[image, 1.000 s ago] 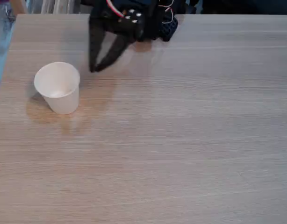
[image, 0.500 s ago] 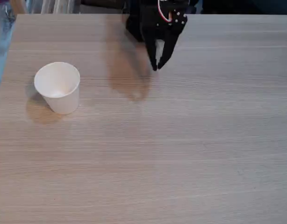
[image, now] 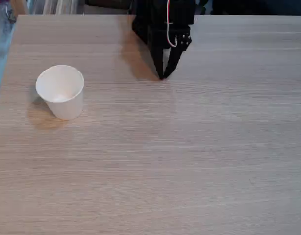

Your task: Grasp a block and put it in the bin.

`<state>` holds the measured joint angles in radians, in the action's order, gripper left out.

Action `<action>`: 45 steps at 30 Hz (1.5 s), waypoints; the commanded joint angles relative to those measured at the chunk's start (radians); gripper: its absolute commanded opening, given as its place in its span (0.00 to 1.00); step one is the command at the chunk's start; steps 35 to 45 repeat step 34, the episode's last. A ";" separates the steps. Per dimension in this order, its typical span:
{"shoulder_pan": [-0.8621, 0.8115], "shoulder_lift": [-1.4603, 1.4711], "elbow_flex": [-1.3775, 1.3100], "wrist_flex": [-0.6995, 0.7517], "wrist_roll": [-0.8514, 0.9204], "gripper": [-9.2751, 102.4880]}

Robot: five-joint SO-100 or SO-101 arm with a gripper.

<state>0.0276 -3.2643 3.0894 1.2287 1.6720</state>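
- Presently, in the fixed view, the black gripper (image: 163, 77) sits in the upper centre of the frame, pointing down toward the table (image: 189, 161).
- Its two fingers (image: 174, 58) converge to a point at their tips, which meet just at the table surface; a narrow wedge of table shows between them higher up. Nothing is seen between the tips, so the jaws read as closed and empty.
- A red and white wire (image: 168, 27) loops across the front of the gripper body.
- The bin (image: 61, 91), a plain white paper cup, stands upright in the left part of the frame, well apart from the gripper, its wide rim facing up.
- Inside the bin, a pale patch lies at the bottom; cannot tell whether it is the block or simply the cup floor.
- The bin casts a soft shadow on the table to its lower left.
- The table is light wood grain, running across nearly the whole frame; a darker shadow of the arm falls to the left of the gripper.
- At the far upper left edge, a strip of blue fabric (image: 1, 29) borders the table.
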 commanded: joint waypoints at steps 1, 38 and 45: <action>0.043 -0.031 0.012 0.018 0.003 0.08; 0.037 -0.067 0.017 0.118 -0.078 0.08; 0.037 -0.067 0.017 0.118 -0.078 0.08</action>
